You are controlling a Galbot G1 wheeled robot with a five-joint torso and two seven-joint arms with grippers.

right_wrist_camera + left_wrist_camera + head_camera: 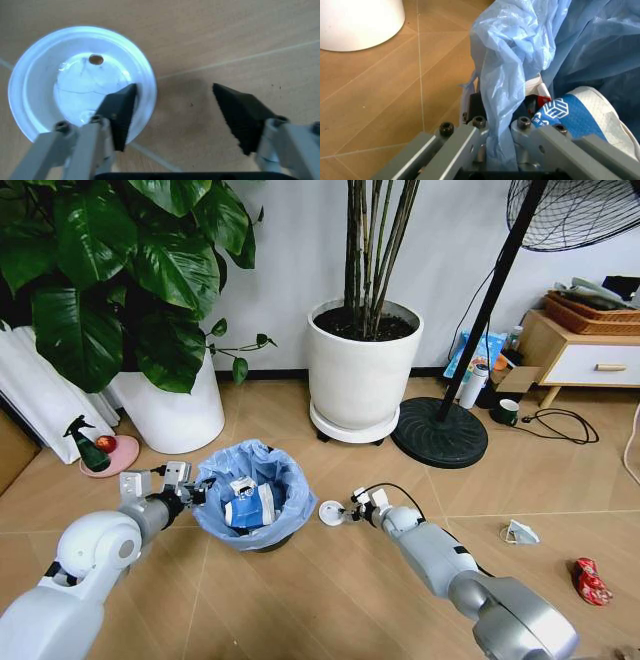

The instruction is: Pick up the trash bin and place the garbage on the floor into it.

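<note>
The trash bin [252, 505] stands on the floor [330, 600] in front of you, left of centre, with its light-blue bag [285, 480] folded out over the rim. Inside it you can see a blue-and-white carton [250, 505] and a small white scrap [242, 486].

Left gripper [203, 492]: positioned at the bin's left rim. In the left wrist view its fingers [465, 140] are clenched on a fold of the bag and the rim edge (the blue film passes between the two metal fingers), so treat the bin as grasped.

Right gripper [352, 510]: positioned low, just right of the bin, directly at the white round lid [331, 513]. In the right wrist view the dark fingertips [120, 108] are spread apart; one tip overlaps the lid [75, 75] and the other is over bare wood. The lid lies flat on the floor, not gripped.

Remaining garbage on the floor to your right: a crumpled white piece [520, 532] and, farther right and nearer, a crushed red can [590, 580].

Background items: two white plant pots [362, 365] at the far side, a fan base [440, 432] right of them, and a green spray bottle [88, 446] at far left.
</note>
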